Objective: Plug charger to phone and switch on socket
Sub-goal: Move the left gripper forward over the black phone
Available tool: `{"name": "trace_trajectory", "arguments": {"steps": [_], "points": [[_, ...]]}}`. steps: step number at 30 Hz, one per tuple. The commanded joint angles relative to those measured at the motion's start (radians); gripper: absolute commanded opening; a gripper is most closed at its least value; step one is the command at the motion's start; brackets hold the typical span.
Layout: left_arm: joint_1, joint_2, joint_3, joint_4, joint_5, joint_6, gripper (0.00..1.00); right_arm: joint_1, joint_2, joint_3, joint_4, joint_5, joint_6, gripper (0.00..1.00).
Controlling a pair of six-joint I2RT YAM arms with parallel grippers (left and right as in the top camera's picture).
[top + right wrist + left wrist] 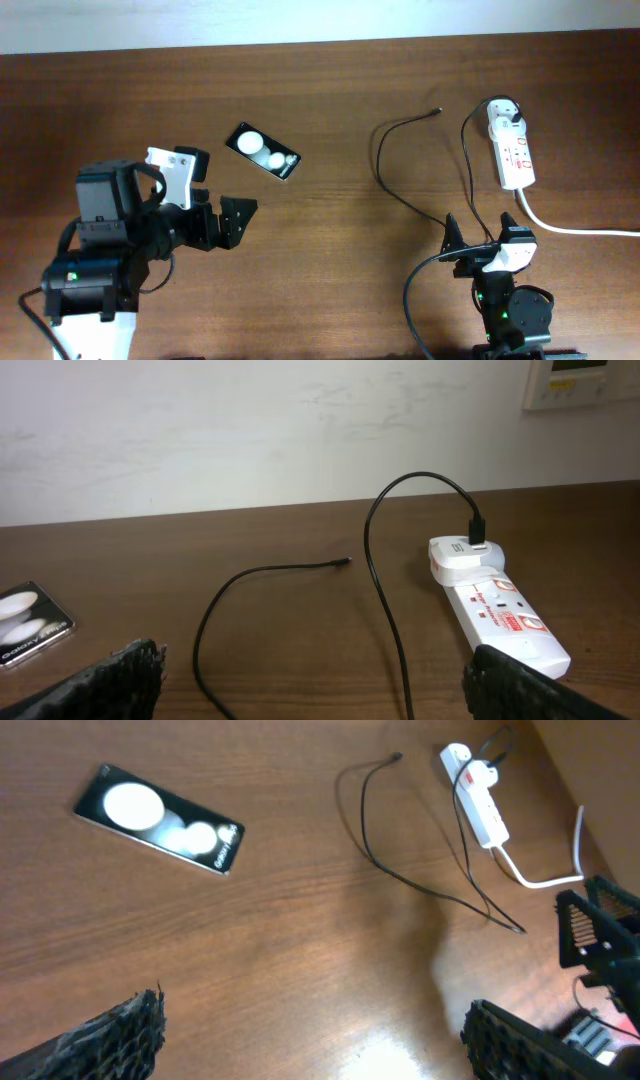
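At one end, the socket (516, 158) holds a plug (503, 120).

The phone (262, 152) lay on the tabletop (340, 260) left of centre, nearer the far edge. The socket (513, 152) (505, 108) lay toward the far right corner, lengthwise from far to near, with a plug in its far end. The charger (379, 160) looped between the 2, its tip (438, 111) near the socket but apart from it. The cord (580, 230) ran from the socket's near end to the right edge.
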Motion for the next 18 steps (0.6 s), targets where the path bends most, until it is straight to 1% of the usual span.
{"name": "trace_trajectory", "arguments": {"steps": [1,2,3,4,5,7,9,11,13,14,16,18], "points": [[-0.001,0.009,0.013,-0.004,0.032,-0.031,0.99,0.003,-0.004,-0.009,-0.002,-0.005,0.003,0.99],[-0.002,0.009,0.013,-0.005,0.017,-0.092,0.99,0.003,-0.004,-0.009,-0.002,-0.005,0.003,0.99],[-0.012,0.009,0.013,-0.006,-0.052,-0.166,0.99,0.003,-0.004,-0.009,-0.002,-0.005,0.003,0.99],[-0.025,0.009,0.013,-0.005,-0.116,-0.214,0.99,0.003,-0.004,-0.009,-0.002,-0.005,0.003,0.99],[-0.056,0.009,0.013,-0.005,-0.214,-0.285,0.99,0.003,-0.004,-0.009,-0.002,-0.005,0.003,0.99],[-0.120,0.011,0.018,-0.004,-0.366,-0.383,0.99,0.003,-0.004,-0.009,-0.002,-0.005,0.003,0.99],[-0.169,0.034,0.040,-0.004,-0.460,-0.412,0.99,0.003,-0.004,-0.009,-0.002,-0.005,0.003,0.99],[-0.213,0.107,0.096,-0.006,-0.528,-0.430,0.99,0.003,-0.004,-0.009,-0.002,-0.005,0.003,0.99],[-0.230,0.223,0.173,-0.018,-0.557,-0.447,0.99,0.003,-0.004,-0.009,-0.002,-0.005,0.003,0.99],[-0.233,0.326,0.235,-0.031,-0.557,-0.463,0.99,0.003,-0.004,-0.009,-0.002,-0.005,0.003,0.98],[-0.233,0.432,0.295,-0.034,-0.563,-0.502,0.99,0.003,-0.004,-0.009,-0.002,-0.005,0.003,0.99],[-0.233,0.519,0.342,-0.035,-0.564,-0.511,0.99,0.003,-0.004,-0.009,-0.002,-0.005,0.003,0.99]]}}
